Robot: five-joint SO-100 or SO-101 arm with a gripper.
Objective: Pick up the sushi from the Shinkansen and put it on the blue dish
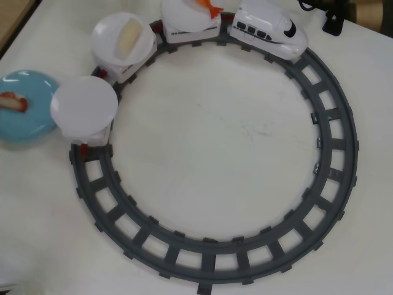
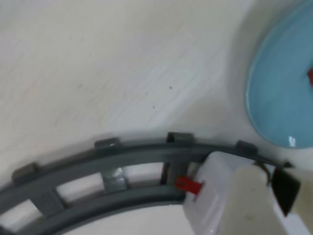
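The sushi point(image 1: 13, 102) is seen lying on the blue dish point(image 1: 27, 126), beside the Shinkansen's point(image 1: 268, 29) last car. The tool is not seen; its state cannot be told.

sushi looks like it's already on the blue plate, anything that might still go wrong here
1. The sushi lies near the middle of the blue dish, partly cut off by the overhead view's left side; a nudge might shift it.
2. The empty white plate on the last car overlaps the dish's rim from above, so if the Shinkansen rolls on, it may bump the dish.
3. The gripper isn't identifiable in either view, so its clearance can't be judged.
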